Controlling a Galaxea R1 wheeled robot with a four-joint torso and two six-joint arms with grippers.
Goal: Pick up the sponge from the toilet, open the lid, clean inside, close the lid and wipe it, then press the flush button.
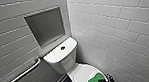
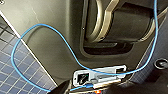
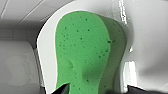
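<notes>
The white toilet [image 1: 60, 57] stands in the corner with its lid [image 1: 80, 72] down. In the middle of the tank top sits the small dark flush button [image 1: 63, 48]. The bright green sponge [image 1: 94, 80] lies flat on the front right part of the lid. My right gripper [image 1: 104, 81] hangs over the sponge's near end. In the right wrist view the sponge [image 3: 82, 50] shows large on the lid [image 3: 47, 50], and the right gripper [image 3: 100, 90] is open, with one dark fingertip [image 3: 61, 89] on either side of the sponge's end.
A metal grab bar [image 1: 22, 74] runs along the left tiled wall, below a recessed niche [image 1: 45, 25]. The right tiled wall [image 1: 120, 36] stands close beside the toilet. A blue cable [image 2: 50, 27] hangs over the robot's body, above dark blue floor tiles [image 2: 10, 65].
</notes>
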